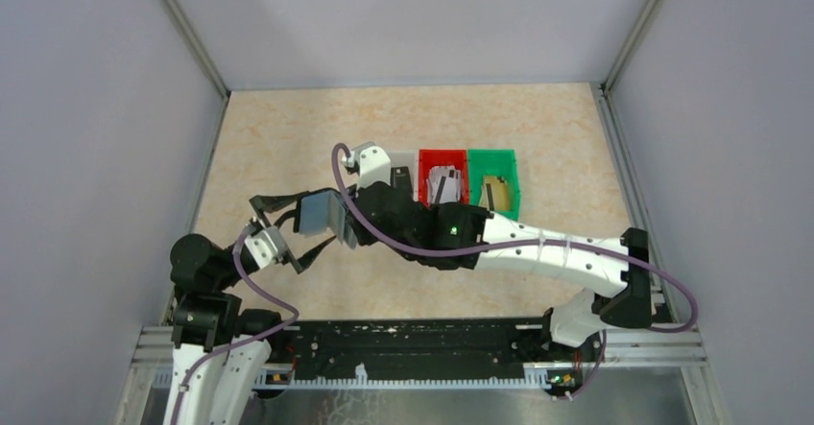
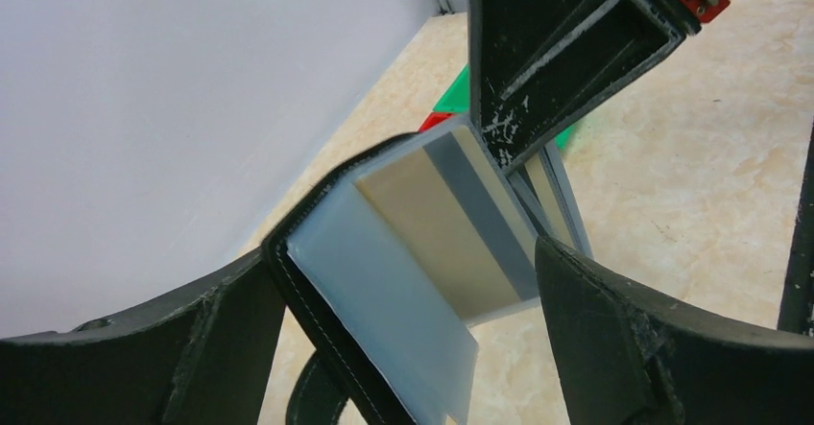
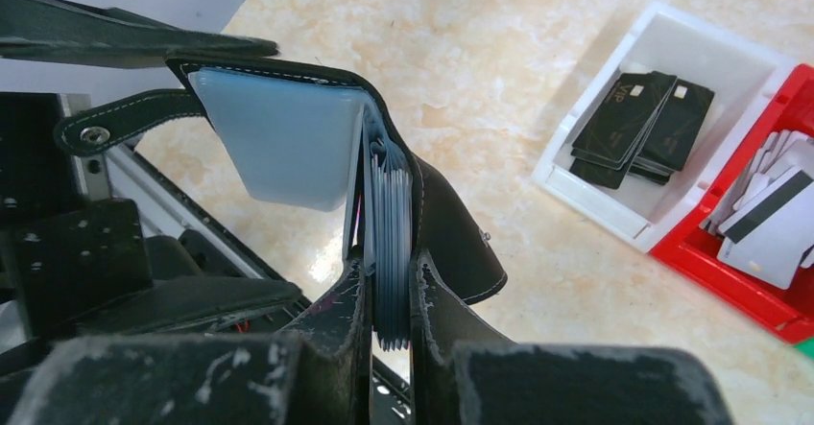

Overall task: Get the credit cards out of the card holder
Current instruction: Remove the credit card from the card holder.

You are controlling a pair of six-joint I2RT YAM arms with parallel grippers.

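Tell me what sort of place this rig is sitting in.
Probably a lab robot cell. Plain grey panel walls on metal framing box in the marble-pattern tabletop, a black rail runs along its near edge, and a white bin, red bin and green bin sit in a row.

One card holder (image 1: 317,212) and three bins (image 1: 443,153)

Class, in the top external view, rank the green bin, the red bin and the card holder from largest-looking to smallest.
1. green bin
2. red bin and card holder: these look about alike. The holder is held off the table, nearer the camera, so I leave them unranked.
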